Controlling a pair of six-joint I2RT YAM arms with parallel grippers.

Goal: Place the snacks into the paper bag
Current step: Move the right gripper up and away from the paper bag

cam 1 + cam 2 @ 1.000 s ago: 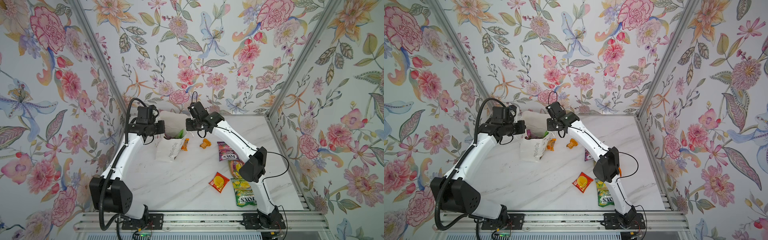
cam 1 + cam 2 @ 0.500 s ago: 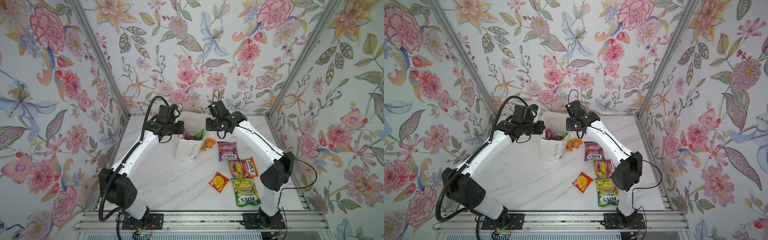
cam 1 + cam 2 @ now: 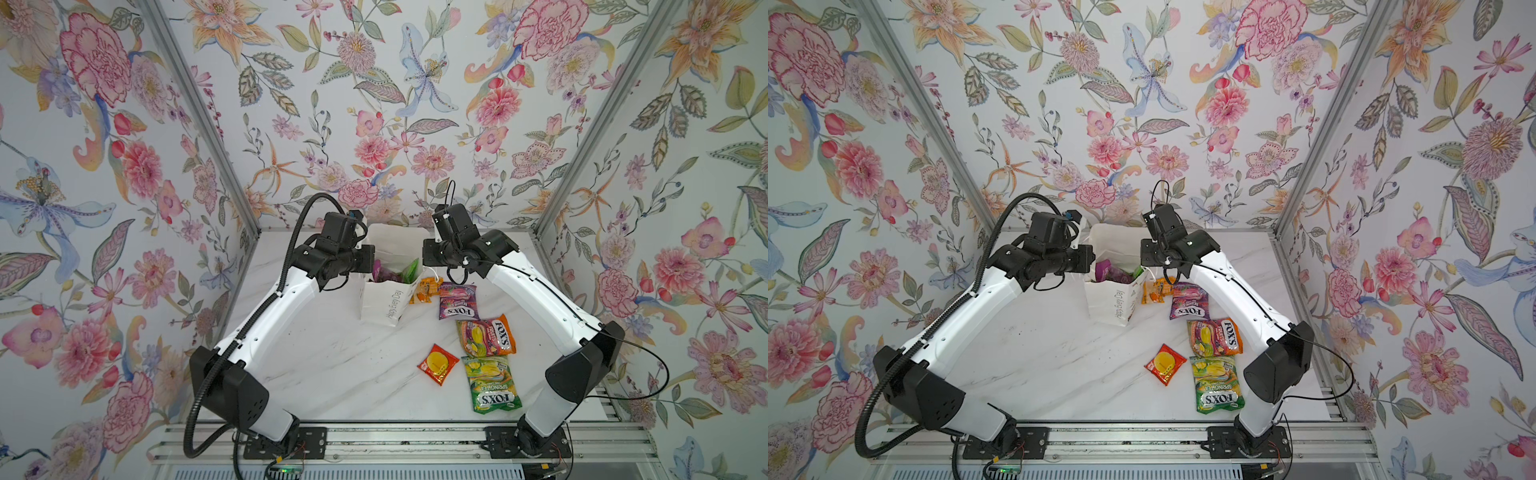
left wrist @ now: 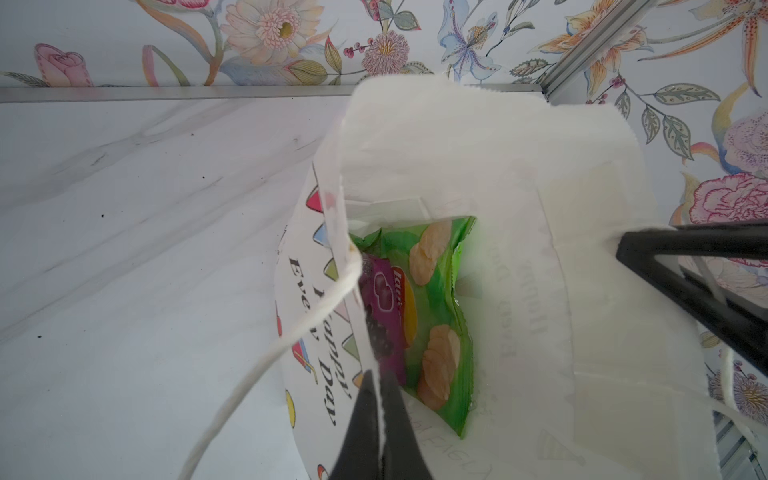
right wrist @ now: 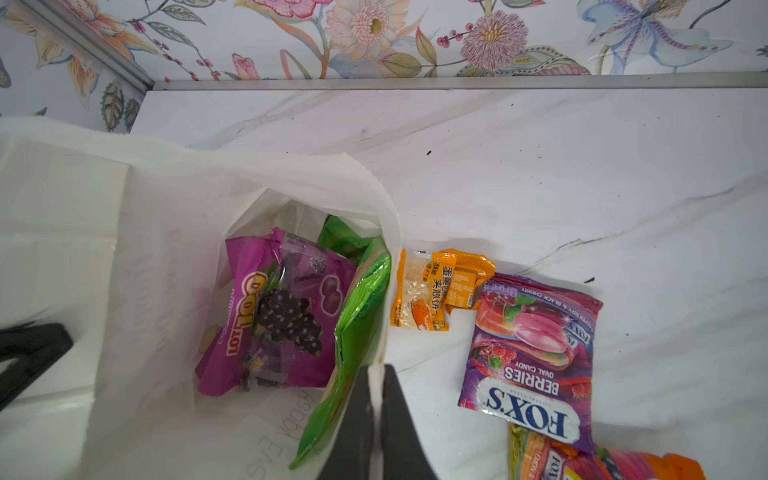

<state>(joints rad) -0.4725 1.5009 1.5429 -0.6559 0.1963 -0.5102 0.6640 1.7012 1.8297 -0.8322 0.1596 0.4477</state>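
Note:
The white paper bag [image 3: 384,303] stands open at the table's back middle. My left gripper [image 4: 379,376] is shut on its printed side wall at the rim, and my right gripper [image 5: 376,370] is shut on the opposite wall. Inside lie a green chip bag [image 5: 357,324] and a purple grape pack [image 5: 282,307]. The other snacks lie on the table right of the bag: small orange packs [image 3: 426,289], a purple Fox's bag [image 3: 456,300], an orange Fox's bag [image 3: 486,336], a green Fox's bag [image 3: 490,384] and a small red pack [image 3: 438,363].
Floral walls close the marble table [image 3: 332,374] on three sides, and the bag stands close to the back wall. A loose white cord handle [image 4: 291,332] hangs outside the bag beside my left fingers. The right arm [image 3: 540,299] reaches over the table just right of the packets.
Both arms have moved right from the back left to the back middle, carrying the bag with them. It now stands right beside the orange packs.

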